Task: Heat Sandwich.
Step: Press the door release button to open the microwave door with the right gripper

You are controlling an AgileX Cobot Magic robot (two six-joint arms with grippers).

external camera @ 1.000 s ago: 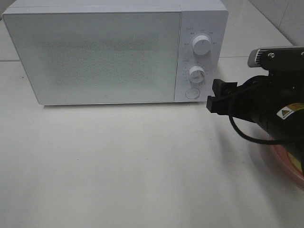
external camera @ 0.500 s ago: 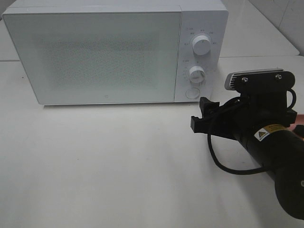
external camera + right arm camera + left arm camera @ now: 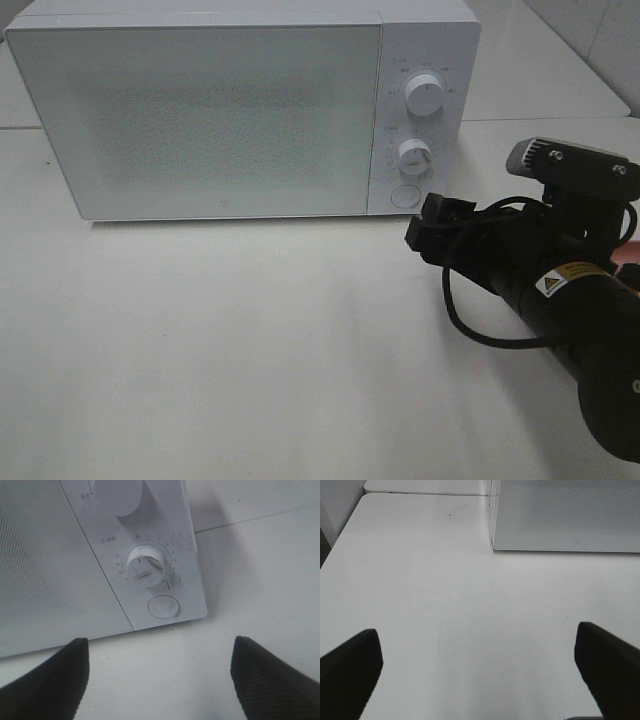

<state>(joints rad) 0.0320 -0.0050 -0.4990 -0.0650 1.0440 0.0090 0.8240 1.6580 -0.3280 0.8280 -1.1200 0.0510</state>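
Observation:
The sandwich is hidden from every view. The white microwave [image 3: 200, 120] stands at the back of the table with its door shut. My right gripper [image 3: 432, 228] is open and empty. It hovers just in front of the microwave's lower right corner, a little right of and below the round door button [image 3: 403, 196]. In the right wrist view the button [image 3: 164, 606] and the lower knob [image 3: 145, 566] lie ahead of the open right gripper [image 3: 160, 680]. My left gripper [image 3: 480, 675] is open over bare table, near the microwave's left front corner [image 3: 494, 545].
Two dials, an upper knob [image 3: 425, 97] and a lower knob [image 3: 413, 155], sit on the microwave's control panel. A pink sliver [image 3: 629, 256] shows behind the right arm at the right edge. White table [image 3: 250, 340] spreads in front of the microwave.
The right arm has swung off the pink plate at the right edge and come in toward the microwave's control panel; its gripper dipped, then rose nearer the button. The jaws stayed open.

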